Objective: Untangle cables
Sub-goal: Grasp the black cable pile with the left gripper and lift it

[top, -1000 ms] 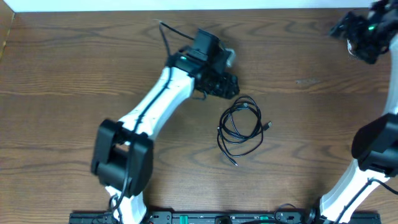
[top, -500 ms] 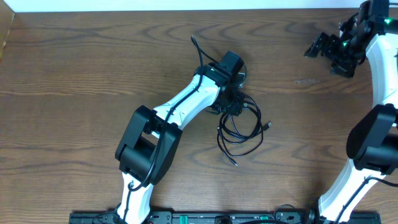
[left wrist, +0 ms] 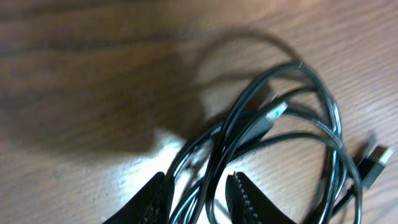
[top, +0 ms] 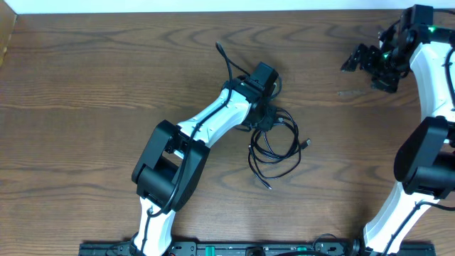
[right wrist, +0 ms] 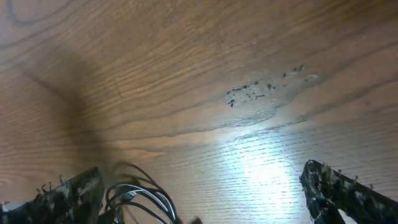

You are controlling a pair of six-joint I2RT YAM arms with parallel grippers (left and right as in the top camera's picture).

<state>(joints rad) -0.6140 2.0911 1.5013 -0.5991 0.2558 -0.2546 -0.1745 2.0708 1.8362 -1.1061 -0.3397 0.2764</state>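
Note:
Black cables [top: 276, 146] lie in a tangled coil on the wooden table, with one plug [top: 307, 144] at the right and another end [top: 269, 185] at the front. My left gripper [top: 266, 119] is down at the coil's back left edge. In the left wrist view its fingers [left wrist: 199, 183] are open with several black strands [left wrist: 273, 134] running between them, and a USB plug [left wrist: 376, 158] lies at the right. My right gripper [top: 353, 59] hovers open and empty at the back right [right wrist: 205, 180], and the coil [right wrist: 146, 199] shows small at its lower left. No white cable is in view.
A thick black cord [top: 226, 60] fixed to the left arm loops up behind its wrist. A small dark stain [right wrist: 255, 92] marks the wood under the right gripper. The table's back edge meets a white wall [top: 213, 6].
My left gripper came down from just above onto the coil's back left edge, then stayed there. My right gripper came left from the back right corner.

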